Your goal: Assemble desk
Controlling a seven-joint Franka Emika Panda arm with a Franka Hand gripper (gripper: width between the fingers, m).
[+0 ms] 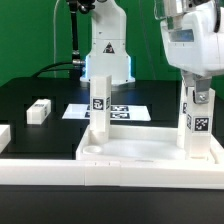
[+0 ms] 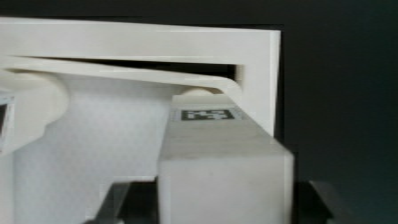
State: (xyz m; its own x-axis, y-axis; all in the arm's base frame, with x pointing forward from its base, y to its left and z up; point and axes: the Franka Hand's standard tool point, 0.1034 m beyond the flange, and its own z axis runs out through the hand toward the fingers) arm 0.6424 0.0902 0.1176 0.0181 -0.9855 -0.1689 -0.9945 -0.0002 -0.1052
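Broadly, the black worktop [image 1: 30,90] fills the scene, edged at the front by a long white border rail [image 1: 40,172]. Just behind that rail lies the desk panel [image 1: 140,152], flat, rim upward, its long side running across the exterior view. Behind the panel the marker board [image 1: 130,112] lies flat on the worktop.

The arm [image 1: 190,40] comes down at the exterior view's right, and its jaws are clamped on the upper part of one leg [image 1: 197,118]. This held leg stands upright with its long axis vertical, so it hangs straight down from the jaws towards the panel's corner on that side. The wrist view looks down along the same leg [image 2: 222,165], tag showing. It fills the space between the dark fingers, and its far end meets the panel's rimmed corner [image 2: 143,45]. Whether it is fully seated there cannot be told.

A second leg [image 1: 99,103] stands upright at the panel's opposite back corner, well apart from the jaws. A loose leg [image 1: 39,110] lies on its side on the worktop towards the exterior view's left, farther off.

Judging from this, the step in hand is fixing the held leg into its corner. The coming move would keep that vertical axis lined up over the socket, since a tilt could jam it against the rim.
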